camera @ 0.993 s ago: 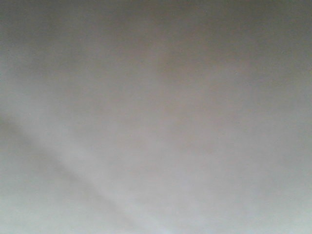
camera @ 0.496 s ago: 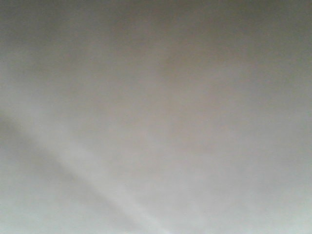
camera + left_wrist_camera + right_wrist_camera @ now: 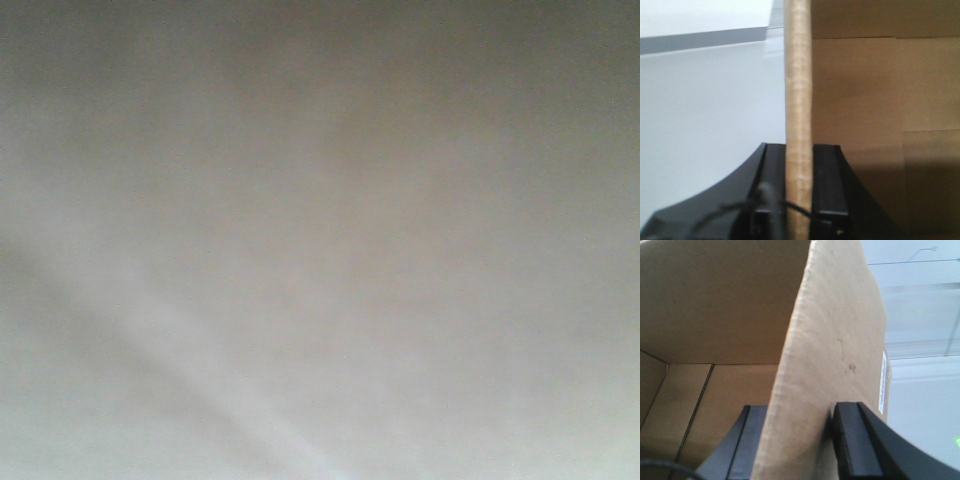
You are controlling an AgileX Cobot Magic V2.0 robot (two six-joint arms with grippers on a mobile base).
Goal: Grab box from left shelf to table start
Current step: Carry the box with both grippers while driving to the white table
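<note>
Between both hands: box (image 3: 715, 305), open-topped. Left hand (image 3: 799, 157) clamps one upright wall edge; right hand (image 3: 799, 415) clamps another. Neither arm nearer. Front view shows nothing.

No text is proving legible in any view. A narrow white sticker (image 3: 884, 382) is showing on the box (image 3: 835, 340) wall, at 3 o'clock; its print is too small to read.

Pale white wall panels (image 3: 920, 275), soft light
</note>
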